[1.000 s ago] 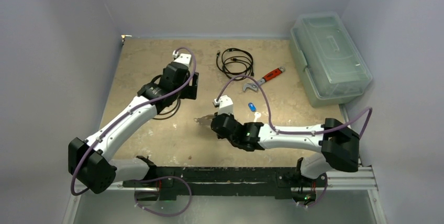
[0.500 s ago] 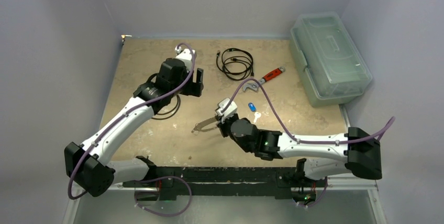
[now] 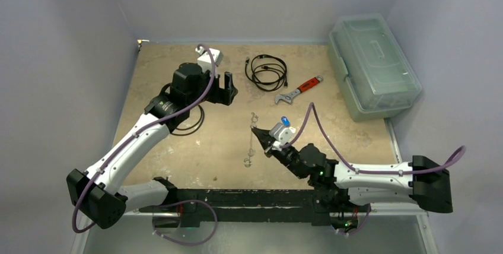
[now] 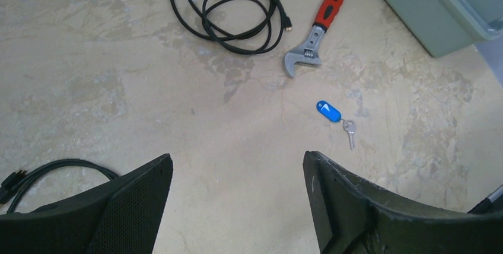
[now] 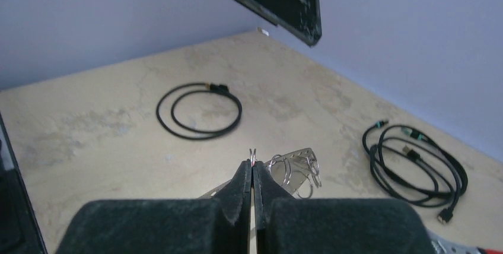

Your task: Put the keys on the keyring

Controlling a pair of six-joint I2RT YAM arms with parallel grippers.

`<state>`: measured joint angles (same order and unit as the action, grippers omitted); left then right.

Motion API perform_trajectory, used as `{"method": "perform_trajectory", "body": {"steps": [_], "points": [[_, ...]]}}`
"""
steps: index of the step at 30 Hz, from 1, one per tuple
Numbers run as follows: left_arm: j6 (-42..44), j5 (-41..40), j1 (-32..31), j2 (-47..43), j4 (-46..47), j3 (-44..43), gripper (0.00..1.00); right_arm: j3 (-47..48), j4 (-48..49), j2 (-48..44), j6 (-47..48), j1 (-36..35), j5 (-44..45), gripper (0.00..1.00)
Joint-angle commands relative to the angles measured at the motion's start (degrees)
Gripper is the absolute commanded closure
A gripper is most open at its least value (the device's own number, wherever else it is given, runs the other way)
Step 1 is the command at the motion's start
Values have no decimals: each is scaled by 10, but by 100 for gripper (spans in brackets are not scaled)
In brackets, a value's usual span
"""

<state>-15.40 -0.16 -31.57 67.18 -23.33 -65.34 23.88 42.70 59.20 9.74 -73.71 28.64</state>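
Observation:
The keyring (image 3: pixel 250 147) is a thin silvery ring with several small rings on it. My right gripper (image 3: pixel 261 138) is shut on its rim and holds it edge-on above the table's middle. In the right wrist view the fingers (image 5: pixel 253 168) pinch the rim and the small rings (image 5: pixel 296 168) hang just right of them. The blue tag (image 4: pixel 328 111) and the pale silver key (image 4: pixel 350 132) lie joined on the table, right of my open, empty left gripper (image 4: pixel 237 162). From above the blue tag (image 3: pixel 285 121) peeks out behind the right wrist. My left gripper (image 3: pixel 228 91) hovers farther back.
A coiled black cable (image 3: pixel 267 71) and a red-handled wrench (image 3: pixel 299 89) lie at the back. A clear lidded box (image 3: pixel 373 64) stands at the back right. Another black cable loop (image 3: pixel 191 124) lies under the left arm.
My right arm has risen and turned, carrying the keyring so it now hangs lengthwise. My left gripper has shifted slightly back and right.

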Motion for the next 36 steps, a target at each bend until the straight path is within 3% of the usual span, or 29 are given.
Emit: {"method": "perform_trajectory", "body": {"steps": [1,5,9,12,17,24,28,36], "points": [[2,47,0,-22,91,-5,19,-5,96,-44,44,1,-56,100],[-3,100,4,-37,174,43,18,-25,123,-72,41,7,-68,100],[-3,122,8,-30,190,30,19,-20,112,-87,6,40,-101,100],[-4,132,9,-21,196,10,19,10,47,-85,-58,115,-175,100],[-7,133,10,-14,206,-9,19,36,10,-84,-73,184,-255,100],[-6,205,10,21,194,-64,19,56,5,-101,-149,283,-434,100],[-9,240,10,5,236,-37,18,59,13,-97,-201,335,-533,100],[-17,487,9,-35,356,38,23,50,85,-92,-296,408,-663,100]]}}
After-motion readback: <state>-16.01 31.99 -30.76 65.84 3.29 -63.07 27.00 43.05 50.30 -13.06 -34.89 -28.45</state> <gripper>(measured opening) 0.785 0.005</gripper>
